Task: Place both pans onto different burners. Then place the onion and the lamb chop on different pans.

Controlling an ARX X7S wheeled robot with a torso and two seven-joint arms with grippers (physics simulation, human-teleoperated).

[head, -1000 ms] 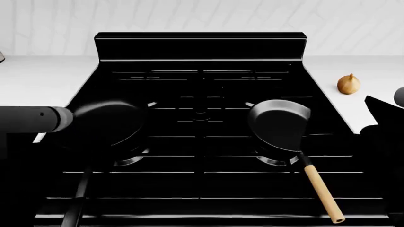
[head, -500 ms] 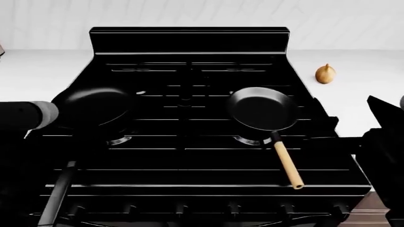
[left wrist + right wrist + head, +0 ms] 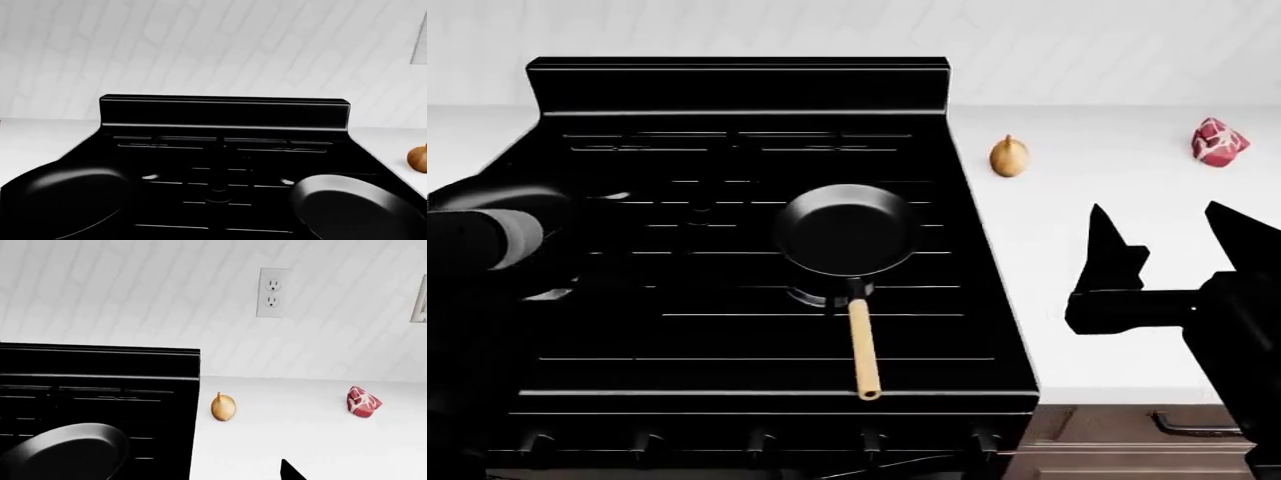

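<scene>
The black stove [image 3: 734,250] fills the left and middle of the head view, and the white worktop [image 3: 1094,250] runs off to its right. Both pans already sit over burners: the wooden-handled pan [image 3: 846,233] on the right-hand burner, handle pointing toward the near edge, and the black-handled pan [image 3: 67,192] on the left-hand burner, largely hidden in the head view behind the left arm [image 3: 481,245]. Its jaws do not show in any view, so I cannot tell how they stand.

What remains, by my reading, is the food, and both pieces lie on the worktop, right of the stove and toward the far wall. The right gripper [image 3: 1168,240] hovers over the near part of the worktop with its jaws apart and nothing between them. From it the lamb chop [image 3: 1220,141] lies almost straight ahead, further from the robot, and the onion [image 3: 1009,157] lies ahead and to the left, just beside the stove's edge. The right arm is plainly the nearer one for either; the onion's pointed tip stands upward.
</scene>
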